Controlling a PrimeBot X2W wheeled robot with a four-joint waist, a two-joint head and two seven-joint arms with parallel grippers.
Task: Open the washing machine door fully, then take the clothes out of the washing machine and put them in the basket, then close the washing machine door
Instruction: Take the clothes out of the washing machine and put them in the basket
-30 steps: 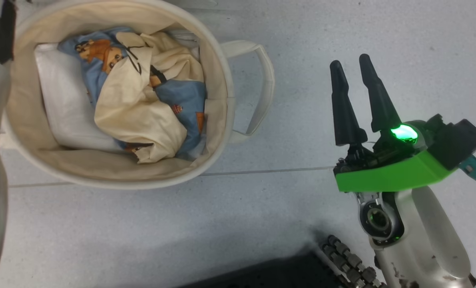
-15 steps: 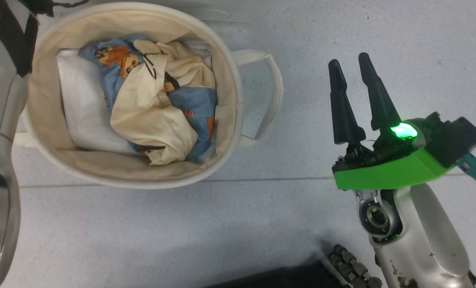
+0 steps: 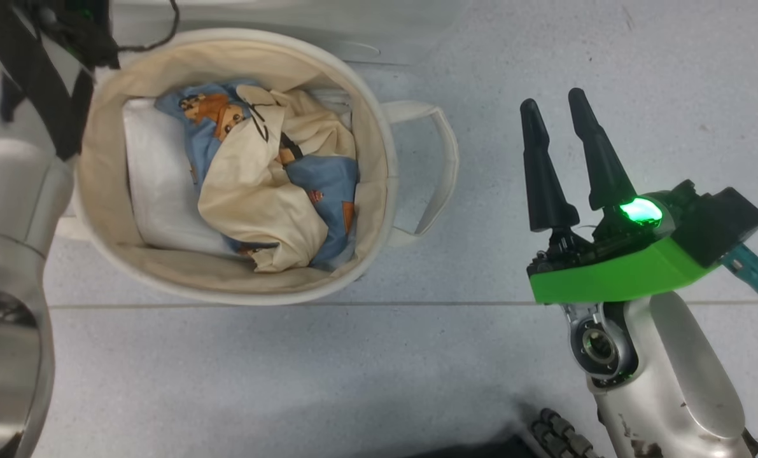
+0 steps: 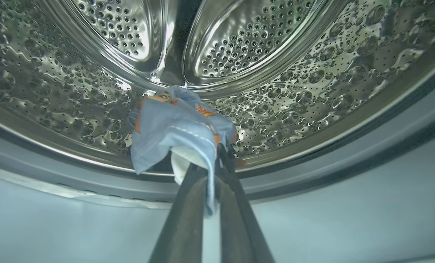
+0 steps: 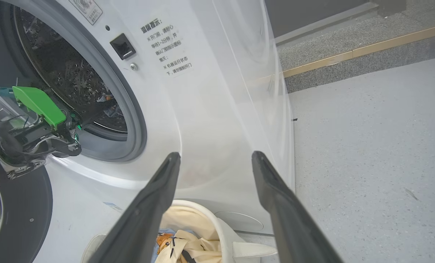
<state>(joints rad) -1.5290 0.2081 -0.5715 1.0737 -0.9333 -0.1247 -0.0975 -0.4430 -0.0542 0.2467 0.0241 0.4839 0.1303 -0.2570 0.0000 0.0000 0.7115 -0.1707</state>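
washing machine (image 5: 210,109): door (image 5: 23,215) open, not yet closed. basket (image 3: 382,165), on floor beside it: clothes (image 3: 258,197) already inside. left pincer (image 4: 206,164): clamped on blue printed garment (image 4: 173,124) at drum (image 4: 312,84) mouth; judged last item, transfer pending. right pincer (image 3: 552,102): fingers apart, empty, above floor

Clothes (image 3: 258,191) in the basket (image 3: 226,289) over a white, perhaps folded, sheet (image 3: 156,191)

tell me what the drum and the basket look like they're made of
Drum: likely stainless steel, polished; it mirrors the light and has punched holes and embossed dimples.
Basket: seemingly cream canvas, matte; its wall looks soft and creased, with no shine.
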